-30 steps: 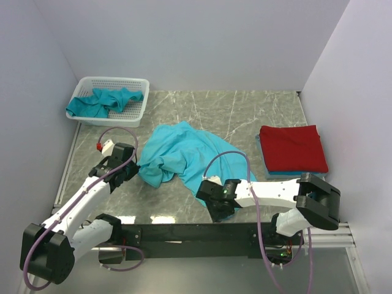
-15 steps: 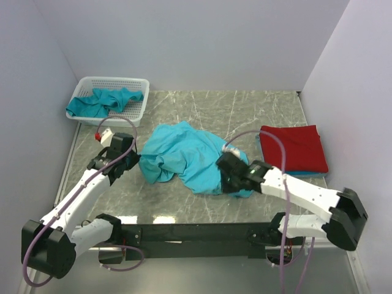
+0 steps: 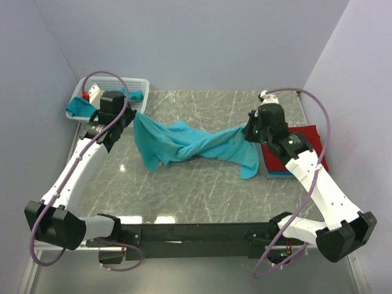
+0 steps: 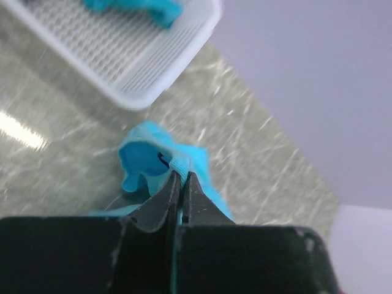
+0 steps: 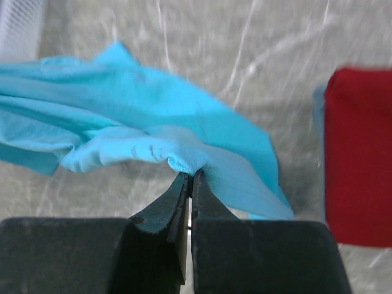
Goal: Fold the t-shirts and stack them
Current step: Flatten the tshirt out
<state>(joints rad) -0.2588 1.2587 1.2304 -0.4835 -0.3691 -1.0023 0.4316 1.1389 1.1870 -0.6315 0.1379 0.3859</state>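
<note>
We judge it midway: the red t-shirt lies folded at right, the teal t-shirt hangs stretched, unfolded, over mid-table between left gripper and right gripper, both clamped on it, and a second teal shirt waits in the mesh basket.

Marbled table, white basket far left, blue t-shirt under red t-shirt at right

- Top view: bright, even light with soft shadows; white glare lies on the table near its front edge.
- Left wrist view: the basket is blurred.
- Right wrist view: the red t-shirt has soft, unsharp edges.
</note>
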